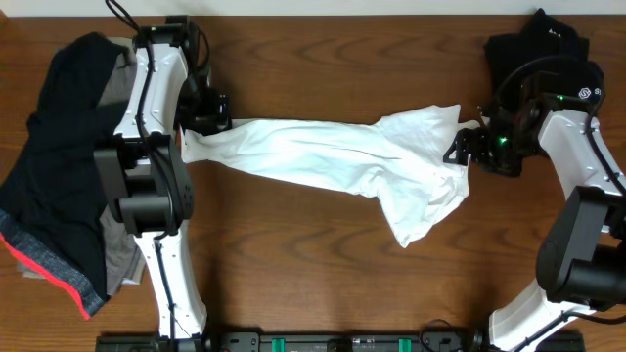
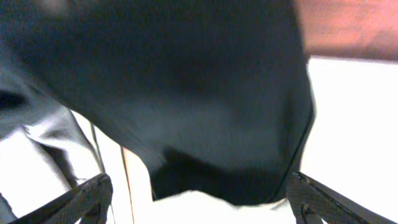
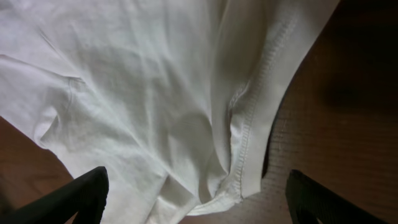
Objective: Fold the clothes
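Wrinkled white T-shirt (image 1: 323, 156) twisted between left tool (image 2: 199, 193) and right tool (image 3: 196, 190), both splayed, gripping nothing

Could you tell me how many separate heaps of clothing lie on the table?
3: a dark-and-grey pile at the left edge, the white T-shirt stretched across the middle, a black garment at top right. The pile may hide more pieces.

1. My left arm (image 1: 147, 186) stretches forward, then folds inward at the wrist.
2. My left gripper (image 1: 201, 125) is open, fingers (image 2: 87, 196) spread wide.
3. My right arm (image 1: 577, 225) curls inward.
4. My right gripper (image 1: 465, 147) points mostly down, tilted a little, with its fingers (image 3: 81, 193) parted wide.
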Robot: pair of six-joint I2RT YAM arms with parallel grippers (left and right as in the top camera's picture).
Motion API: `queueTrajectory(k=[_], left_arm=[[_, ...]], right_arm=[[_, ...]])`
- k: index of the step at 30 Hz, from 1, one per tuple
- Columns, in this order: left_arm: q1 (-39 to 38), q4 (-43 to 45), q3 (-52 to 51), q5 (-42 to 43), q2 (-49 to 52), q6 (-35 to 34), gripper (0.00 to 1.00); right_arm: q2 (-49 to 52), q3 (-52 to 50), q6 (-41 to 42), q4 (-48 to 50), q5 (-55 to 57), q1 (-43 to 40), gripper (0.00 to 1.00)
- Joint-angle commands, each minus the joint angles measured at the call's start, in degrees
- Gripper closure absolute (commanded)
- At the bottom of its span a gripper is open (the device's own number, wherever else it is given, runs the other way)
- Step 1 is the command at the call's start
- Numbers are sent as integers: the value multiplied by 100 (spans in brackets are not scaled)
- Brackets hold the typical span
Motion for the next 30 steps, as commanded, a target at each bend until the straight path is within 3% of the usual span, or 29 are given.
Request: queueTrajectory(k=[1, 6, 7, 9, 13, 15, 17, 20, 30], left_arm=[[94, 284, 188, -42, -564, -188, 7], [369, 560, 155, 177, -730, -509, 7], [435, 533, 105, 227, -706, -592, 11], [551, 507, -28, 431, -656, -590, 24], [691, 470, -271, 601, -551, -592, 62], [706, 479, -385, 601, -511, -590, 74], [704, 476, -422, 601, -422, -588, 80], [704, 542, -422, 603, -251, -588, 85], [728, 1366, -422, 529, 490, -584, 86]], right_arm=[[-33, -24, 33, 20, -7, -17, 11], [-33, -24, 31, 46, -4, -17, 9], [-33, -24, 28, 46, -2, -17, 9], [-33, -24, 28, 48, 7, -17, 9], [-33, -24, 31, 66, 42, -17, 9], [-33, -24, 31, 79, 39, -17, 9], [-33, -24, 33, 76, 39, -17, 9], [-33, -24, 33, 72, 39, -17, 9], [-33, -24, 33, 74, 61, -17, 10]])
